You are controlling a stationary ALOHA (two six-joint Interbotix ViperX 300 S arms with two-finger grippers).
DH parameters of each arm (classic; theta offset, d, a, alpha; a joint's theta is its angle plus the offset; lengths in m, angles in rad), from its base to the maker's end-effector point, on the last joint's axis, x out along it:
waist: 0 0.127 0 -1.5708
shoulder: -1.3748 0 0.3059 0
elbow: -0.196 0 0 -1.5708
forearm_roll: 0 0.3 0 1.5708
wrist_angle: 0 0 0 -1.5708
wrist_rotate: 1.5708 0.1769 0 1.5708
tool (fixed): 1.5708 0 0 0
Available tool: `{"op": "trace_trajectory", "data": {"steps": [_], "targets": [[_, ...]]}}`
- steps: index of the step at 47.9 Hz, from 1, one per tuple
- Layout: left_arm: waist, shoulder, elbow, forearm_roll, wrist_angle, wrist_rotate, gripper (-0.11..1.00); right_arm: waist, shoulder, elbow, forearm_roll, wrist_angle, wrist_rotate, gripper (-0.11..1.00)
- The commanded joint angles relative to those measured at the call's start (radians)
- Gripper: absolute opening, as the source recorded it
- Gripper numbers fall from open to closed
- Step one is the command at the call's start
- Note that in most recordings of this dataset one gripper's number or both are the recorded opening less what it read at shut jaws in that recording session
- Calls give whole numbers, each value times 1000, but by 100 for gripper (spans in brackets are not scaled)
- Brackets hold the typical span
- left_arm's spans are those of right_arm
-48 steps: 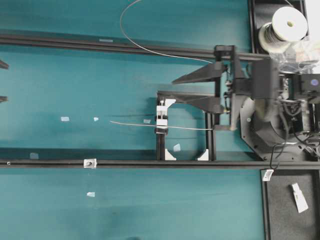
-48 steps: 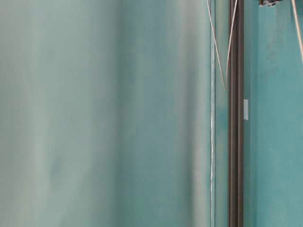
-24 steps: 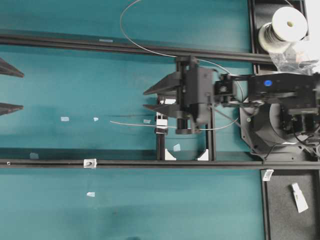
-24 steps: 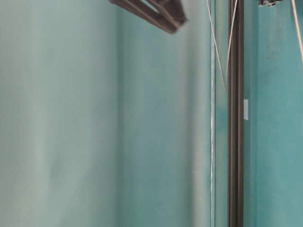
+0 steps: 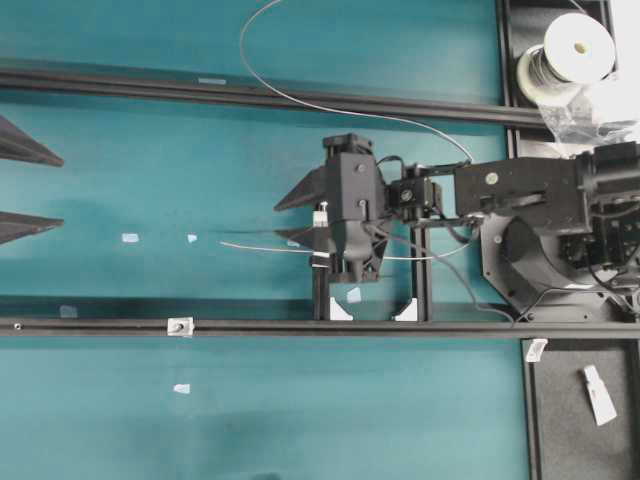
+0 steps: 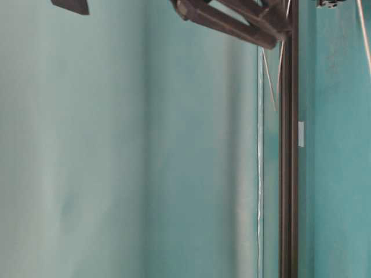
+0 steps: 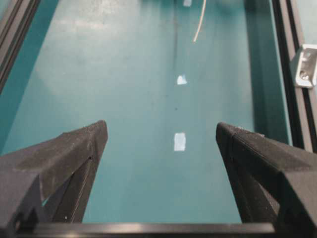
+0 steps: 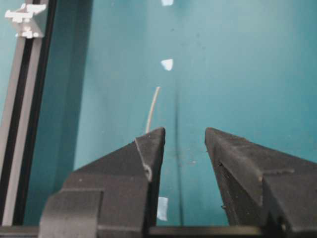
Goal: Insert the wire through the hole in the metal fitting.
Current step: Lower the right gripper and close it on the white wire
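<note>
The fitting (image 5: 180, 326) sits on the lower rail (image 5: 260, 327), left of centre, well apart from both grippers; nothing is through its hole. The wire (image 5: 265, 246) runs from the spool (image 5: 565, 55) in a loop over the upper rail, then lies roughly level across the clamp block (image 5: 321, 245), its free end pointing left over the table (image 5: 200, 420), near the tape scraps (image 5: 129, 238).

You are at the approach: neither gripper holds anything. The right gripper (image 5: 292, 215) hangs over the clamp block with its fingers partly apart, and in its wrist view the wire tip (image 8: 153, 106) shows just ahead of one finger, ungripped. The left gripper (image 5: 28, 190) is at the left edge, fingers spread wide and empty.

Next, I judge you need to close the right fingers on the wire near its free end, and bring the left to the fitting to steady or lift it.

The table-level view gives only finger tips at its top edge. The clamp block is mostly hidden under the right gripper. The left arm is cut off.
</note>
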Motion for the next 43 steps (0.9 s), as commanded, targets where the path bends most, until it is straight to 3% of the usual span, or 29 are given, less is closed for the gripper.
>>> {"op": "trace_trajectory", "data": {"steps": [1, 9, 24, 43], "targets": [[-5, 6, -8, -2, -26, 0, 81, 11, 8, -31, 0, -8, 9, 48], [-5, 12, -8, 0, -32, 0, 81, 28, 54, -38, 0, -44, 43, 48], [-5, 12, -8, 0, -38, -3, 81, 38, 127, -20, 0, -242, 107, 48], [-11, 12, 0, -2, -38, -5, 81, 38, 216, -29, 0, -261, 149, 48]]}}
